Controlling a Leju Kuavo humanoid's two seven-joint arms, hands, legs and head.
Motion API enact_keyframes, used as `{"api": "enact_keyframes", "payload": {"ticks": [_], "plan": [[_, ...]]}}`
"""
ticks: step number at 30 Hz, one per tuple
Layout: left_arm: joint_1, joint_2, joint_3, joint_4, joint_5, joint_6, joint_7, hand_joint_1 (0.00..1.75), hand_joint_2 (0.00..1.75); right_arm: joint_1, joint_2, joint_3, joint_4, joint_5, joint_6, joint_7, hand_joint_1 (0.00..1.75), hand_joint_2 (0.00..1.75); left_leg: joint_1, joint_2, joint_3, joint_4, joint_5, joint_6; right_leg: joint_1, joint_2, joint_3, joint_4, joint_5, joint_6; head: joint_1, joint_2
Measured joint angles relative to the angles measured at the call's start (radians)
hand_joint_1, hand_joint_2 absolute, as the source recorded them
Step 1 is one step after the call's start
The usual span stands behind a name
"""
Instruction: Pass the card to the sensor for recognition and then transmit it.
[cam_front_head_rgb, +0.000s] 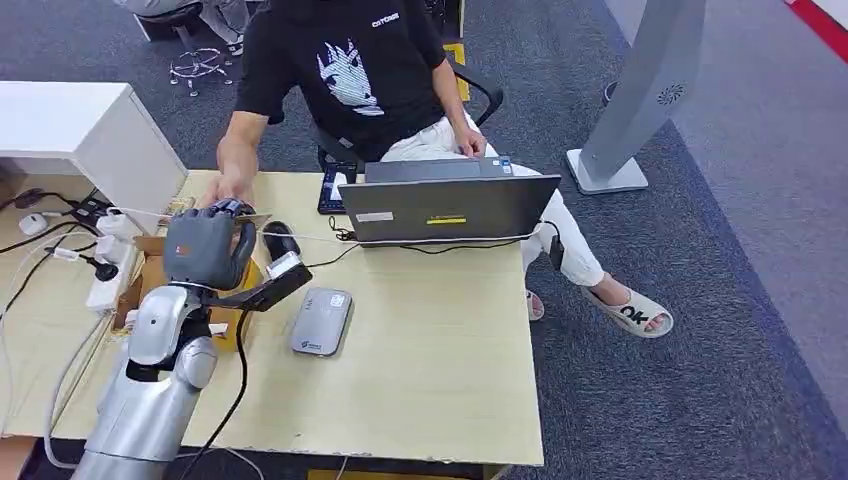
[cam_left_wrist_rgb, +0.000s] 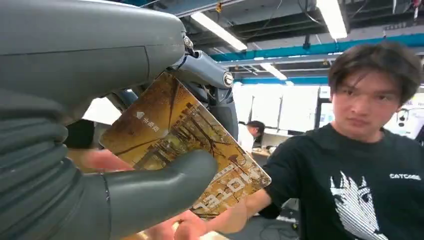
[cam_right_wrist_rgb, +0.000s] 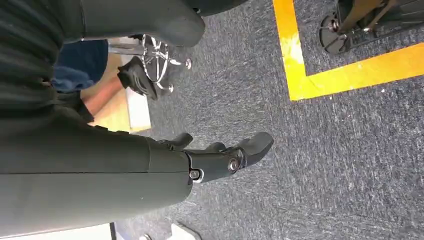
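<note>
Nearest in the head view, the silver left arm rises from the lower edge at about seven o'clock, and the left hand (cam_front_head_rgb: 207, 247) is lifted over the far-left part of the table (cam_front_head_rgb: 440, 380). The left wrist view shows what it holds: the card (cam_left_wrist_rgb: 187, 145), brown-gold with printed lettering, pinched between the thick grey thumb across its face and the darker fingers (cam_left_wrist_rgb: 220, 97) behind it. The right hand (cam_right_wrist_rgb: 220, 160) hangs beside the body over grey carpet, holding nothing; its fingers look loosely extended rather than closed, though the angle is poor.

A little farther out, at about three o'clock from the left hand, the grey card sensor (cam_front_head_rgb: 322, 320) lies flat on the table, apart from the hand and with nothing on it.

Beyond the hand, at twelve o'clock, a person (cam_front_head_rgb: 350, 80) in a black T-shirt sits behind an open laptop (cam_front_head_rgb: 450, 205) and reaches one hand (cam_front_head_rgb: 225, 190) to just behind the robot's. In the wrist view that blurred hand (cam_left_wrist_rgb: 190, 227) seems to be at the card's lower edge; whether it grips the card I cannot tell.

Judging by this, the card is being offered across, so the handover looks to be under way. Release is still to come, and the pictures do not show whether the sensor step was done.
</note>
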Motion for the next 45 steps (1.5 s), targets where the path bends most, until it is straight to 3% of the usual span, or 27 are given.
{"api": "enact_keyframes", "payload": {"ticks": [26, 34, 35, 40, 45], "plan": [[-0.029, 0.032, 0.020, -0.004, -0.032, 0.011, 0.009, 1.75, 1.75, 0.000, 0.001, -0.008, 0.000, 0.006, 0.000, 0.000, 0.00, 1.75, 0.000, 0.000, -0.001, 0.000, 0.000, 0.000, 0.000, 0.000, 0.000, -0.001, 0.000, 0.000, 0.000, 0.000], [-0.053, 0.056, 0.027, 0.002, -0.138, 0.033, 0.079, 1.75, 1.75, 0.000, 0.001, -0.008, 0.000, 0.016, -0.001, 0.000, 0.00, 1.75, 0.000, 0.001, -0.001, 0.000, 0.000, 0.000, 0.000, 0.001, -0.001, 0.000, 0.000, 0.000, 0.000, 0.000], [-0.056, 0.059, 0.036, 0.005, -0.129, 0.037, 0.078, 0.00, 1.75, 0.000, 0.001, -0.008, 0.000, 0.017, -0.001, 0.000, 0.00, 1.75, 0.000, 0.001, -0.001, 0.000, 0.000, 0.000, 0.000, 0.001, -0.001, 0.000, 0.000, 0.000, 0.000, 0.000], [-0.057, 0.061, 0.069, 0.016, -0.103, 0.077, 0.071, 0.00, 1.75, -0.001, 0.001, -0.010, 0.000, 0.021, -0.001, 0.000, 0.00, 1.75, 0.000, 0.000, -0.001, 0.000, 0.000, 0.000, 0.000, 0.001, -0.001, 0.000, 0.000, 0.000, 0.000, 0.000], [-0.022, 0.035, 0.089, 0.007, -0.038, 0.148, 0.006, 0.00, 1.75, -0.001, 0.001, -0.020, 0.000, 0.029, -0.004, 0.000, 0.00, 1.75, 0.000, 0.000, -0.001, 0.000, 0.000, 0.000, 0.000, 0.000, -0.001, -0.001, 0.000, 0.000, 0.000, 0.000]]}}
